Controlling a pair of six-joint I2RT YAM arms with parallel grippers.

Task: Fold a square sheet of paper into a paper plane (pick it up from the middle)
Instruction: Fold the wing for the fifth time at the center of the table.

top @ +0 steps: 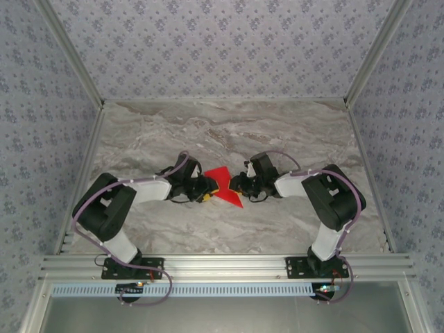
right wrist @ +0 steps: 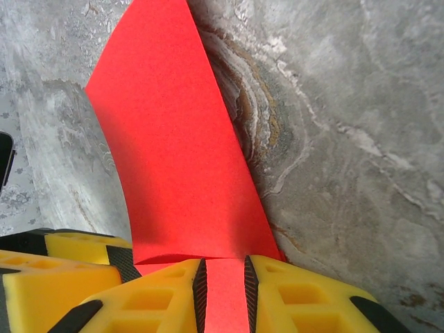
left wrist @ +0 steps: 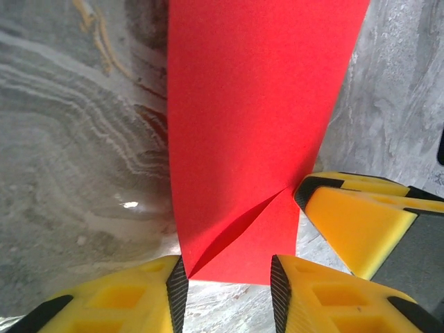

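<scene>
Red and matte, the sheet of paper (top: 223, 182) sits at the middle of the grey marbled table (top: 291, 132), between the two arms, which meet nose to nose over it. From above, one point of the sheet shows between the wrists and another sticks out toward the near right.

In the left wrist view, the left gripper (left wrist: 227, 272) has its yellow fingers (left wrist: 132, 302) apart, and the near edge of the paper (left wrist: 250, 118) lies in the gap between the black pads. The left pad meets the paper's corner and the right pad stands at its other side. I cannot tell whether the jaws press it or only frame it. A diagonal crease crosses the near end of the sheet, and the rest runs away over the table as a broad flat band. A yellow finger (left wrist: 361, 229) of the other arm touches the sheet's right edge, just beside that crease.

In the right wrist view, the right gripper (right wrist: 224, 270) has its pads drawn close together and a narrow strip of the paper (right wrist: 173, 152) shows in the gap between them. The sheet bows upward from the gripper and tapers to a corner at the top. A yellow finger (right wrist: 62, 267) of the left arm sits just beside it on the left.
</scene>
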